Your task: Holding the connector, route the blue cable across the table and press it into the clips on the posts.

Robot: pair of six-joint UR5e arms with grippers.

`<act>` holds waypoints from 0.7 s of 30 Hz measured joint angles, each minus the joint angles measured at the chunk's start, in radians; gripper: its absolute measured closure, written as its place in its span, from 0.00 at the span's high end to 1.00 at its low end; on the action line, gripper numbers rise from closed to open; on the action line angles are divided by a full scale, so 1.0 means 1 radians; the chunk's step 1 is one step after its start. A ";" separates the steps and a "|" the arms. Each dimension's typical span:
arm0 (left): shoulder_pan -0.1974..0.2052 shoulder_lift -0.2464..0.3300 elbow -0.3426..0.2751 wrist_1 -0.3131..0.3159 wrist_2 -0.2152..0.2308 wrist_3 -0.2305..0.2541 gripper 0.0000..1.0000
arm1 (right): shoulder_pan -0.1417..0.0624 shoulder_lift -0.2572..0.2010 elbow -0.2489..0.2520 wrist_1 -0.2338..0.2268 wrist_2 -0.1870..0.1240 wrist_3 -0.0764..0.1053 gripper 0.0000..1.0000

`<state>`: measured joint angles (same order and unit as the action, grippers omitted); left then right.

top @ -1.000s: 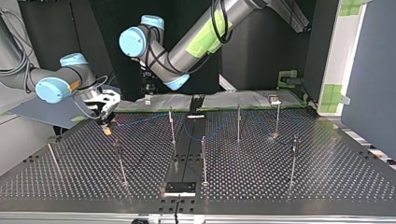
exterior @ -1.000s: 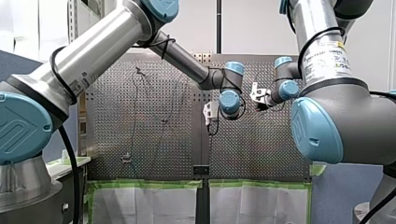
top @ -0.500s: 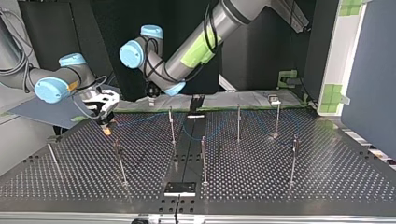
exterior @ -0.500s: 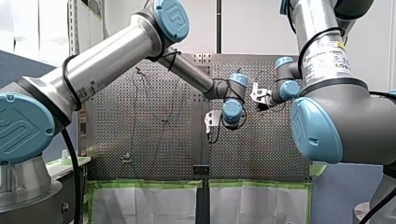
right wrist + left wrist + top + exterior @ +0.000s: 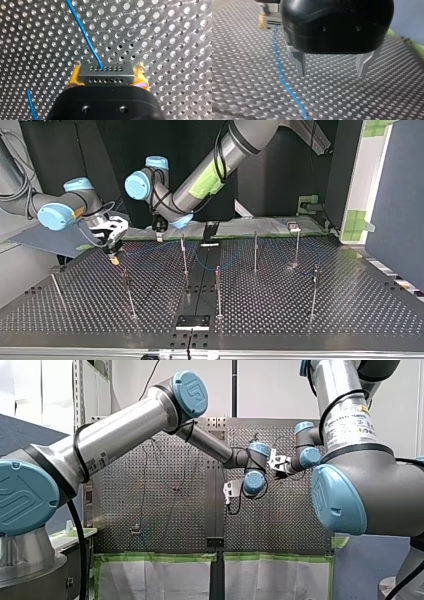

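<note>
- The right gripper (image 5: 108, 75) is clamped on the connector (image 5: 105, 72); the blue cable (image 5: 85, 35) leads off across the table (image 5: 162, 37).
- The left gripper (image 5: 332, 68) has its fingers (image 5: 299, 62) apart, with the blue cable just beside one, near the table edge.

Both my arms are silver tubes with grey joint housings and round pale blue caps. My left arm (image 5: 125, 425) trails a black cable (image 5: 76, 535) and wears a band of green tape (image 5: 209, 174), while my right arm (image 5: 345, 390) carries a white printed label (image 5: 350, 422) with a yellow mark. My left gripper (image 5: 331, 74) has a glossy black housing and grey metal fingers (image 5: 299, 61); my right gripper (image 5: 107, 75) is black with two screws and yellow pads (image 5: 74, 78).
</note>
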<state>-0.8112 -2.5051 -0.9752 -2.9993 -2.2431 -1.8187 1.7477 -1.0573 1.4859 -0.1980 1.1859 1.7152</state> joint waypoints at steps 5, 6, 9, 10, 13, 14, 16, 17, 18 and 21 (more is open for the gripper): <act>-0.007 0.000 0.042 0.022 -0.040 -0.002 1.00 | 0.000 0.001 0.000 0.000 0.000 0.000 0.00; -0.006 0.000 0.050 0.029 -0.046 -0.003 1.00 | 0.000 0.001 0.000 0.000 0.000 -0.001 0.00; -0.001 -0.002 0.078 0.052 -0.057 -0.005 1.00 | 0.000 0.001 0.000 -0.001 0.000 -0.001 0.00; 0.002 -0.004 0.086 0.056 -0.058 -0.005 1.00 | 0.000 0.001 0.000 -0.001 0.000 -0.002 0.00; 0.011 -0.020 0.113 0.051 -0.050 -0.006 1.00 | 0.000 0.002 0.000 -0.001 0.000 -0.003 0.00; 0.014 -0.029 0.124 0.044 -0.044 -0.008 1.00 | 0.000 0.001 0.000 -0.001 0.000 -0.003 0.00; 0.014 -0.044 0.141 0.031 -0.036 -0.013 1.00 | -0.001 0.001 0.000 -0.002 0.000 -0.003 0.00; 0.014 -0.055 0.152 0.021 -0.032 -0.016 1.00 | -0.002 0.001 0.000 -0.002 -0.001 -0.003 0.00; 0.014 -0.063 0.160 0.013 -0.030 -0.019 1.00 | -0.003 0.001 0.000 -0.002 -0.001 -0.003 0.00; 0.017 -0.087 0.184 -0.007 -0.025 -0.029 1.00 | -0.004 0.001 0.000 -0.002 -0.002 -0.004 0.00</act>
<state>-0.7946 -2.5918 -0.7913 -3.0062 -2.2684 -1.8475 1.7434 -1.0561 1.4858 -0.1996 1.1840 1.7114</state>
